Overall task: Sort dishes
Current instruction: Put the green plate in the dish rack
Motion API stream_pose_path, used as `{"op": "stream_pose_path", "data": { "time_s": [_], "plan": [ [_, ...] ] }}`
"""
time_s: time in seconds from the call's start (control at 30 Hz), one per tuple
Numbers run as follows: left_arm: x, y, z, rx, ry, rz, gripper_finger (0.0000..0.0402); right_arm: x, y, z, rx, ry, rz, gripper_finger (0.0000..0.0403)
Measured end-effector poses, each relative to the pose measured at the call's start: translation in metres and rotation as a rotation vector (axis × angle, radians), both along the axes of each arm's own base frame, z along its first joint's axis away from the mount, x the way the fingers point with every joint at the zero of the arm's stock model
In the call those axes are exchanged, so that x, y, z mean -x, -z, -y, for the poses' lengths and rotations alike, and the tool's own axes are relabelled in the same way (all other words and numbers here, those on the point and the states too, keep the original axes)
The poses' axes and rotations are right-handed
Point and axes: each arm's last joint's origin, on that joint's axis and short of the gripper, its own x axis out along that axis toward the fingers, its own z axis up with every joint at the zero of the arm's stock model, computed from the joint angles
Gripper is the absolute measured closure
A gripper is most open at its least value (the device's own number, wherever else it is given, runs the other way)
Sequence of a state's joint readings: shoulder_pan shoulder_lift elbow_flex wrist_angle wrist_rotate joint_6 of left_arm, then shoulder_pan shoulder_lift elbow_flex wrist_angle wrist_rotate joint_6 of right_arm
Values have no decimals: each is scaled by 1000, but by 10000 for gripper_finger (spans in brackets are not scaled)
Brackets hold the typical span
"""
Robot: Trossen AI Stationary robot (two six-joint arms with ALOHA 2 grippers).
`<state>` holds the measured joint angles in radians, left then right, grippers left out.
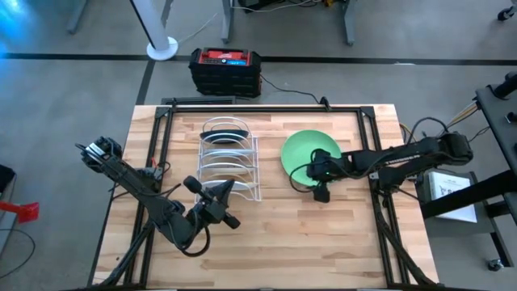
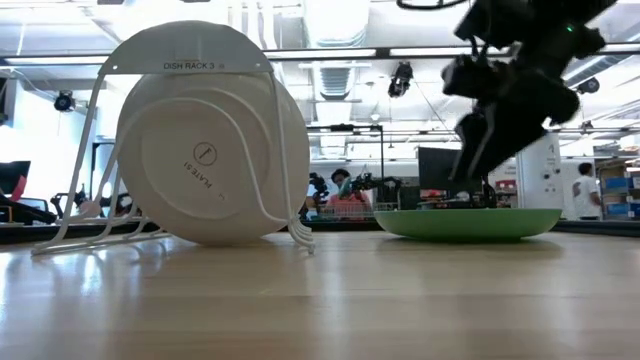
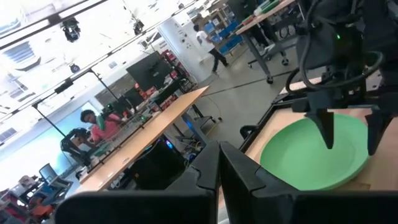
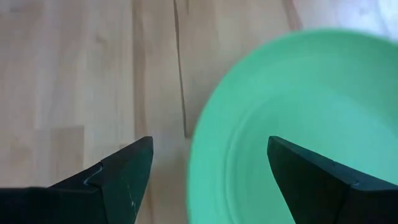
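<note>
The plain light green plate (image 1: pixel 311 152) lies flat on the table, right of the white wire rack (image 1: pixel 230 158); it also shows in the low view (image 2: pixel 468 222). My right gripper (image 4: pixel 208 168) is open and points down over the plate's near-left rim (image 4: pixel 196 155), one finger over the table and one over the plate's inside. I see no touch. Plates stand on edge in the rack, a dark teal one (image 1: pixel 226 127) farthest and a white underside (image 2: pixel 205 165) nearest. My left gripper (image 3: pixel 219 180) is shut and empty by the rack's near side (image 1: pixel 229 191).
A black and red box (image 1: pixel 226 69) stands beyond the table's far edge. Bare wood lies near of the rack and plate (image 1: pixel 283 242). People and benches show in the room behind the table (image 2: pixel 345 190).
</note>
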<state>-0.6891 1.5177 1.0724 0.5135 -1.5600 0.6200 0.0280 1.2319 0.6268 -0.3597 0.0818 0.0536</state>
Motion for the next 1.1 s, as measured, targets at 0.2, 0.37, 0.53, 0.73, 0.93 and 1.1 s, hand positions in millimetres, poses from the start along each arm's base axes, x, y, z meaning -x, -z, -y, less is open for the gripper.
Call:
{"op": "stream_pose_path", "data": {
  "time_s": [0.2,0.37,0.53,0.73,0.93,1.1],
  "plan": [
    [0,1,-1,1,-2,1,401,9,23,2,13,93,-59,94],
    [-2,1,-3,-3,-10,-3,401,8,39,2,14,136,-127,101],
    [-2,1,-3,-3,-11,-3,401,4,53,3,12,151,-185,119],
    [-2,1,-3,-3,-11,-3,401,-3,67,3,42,161,-222,177],
    [-2,1,-3,-11,-11,-13,401,-5,65,3,47,156,-182,262],
    [-2,1,-3,-18,-12,-22,402,-5,62,3,92,142,-162,354]
  ]
}}
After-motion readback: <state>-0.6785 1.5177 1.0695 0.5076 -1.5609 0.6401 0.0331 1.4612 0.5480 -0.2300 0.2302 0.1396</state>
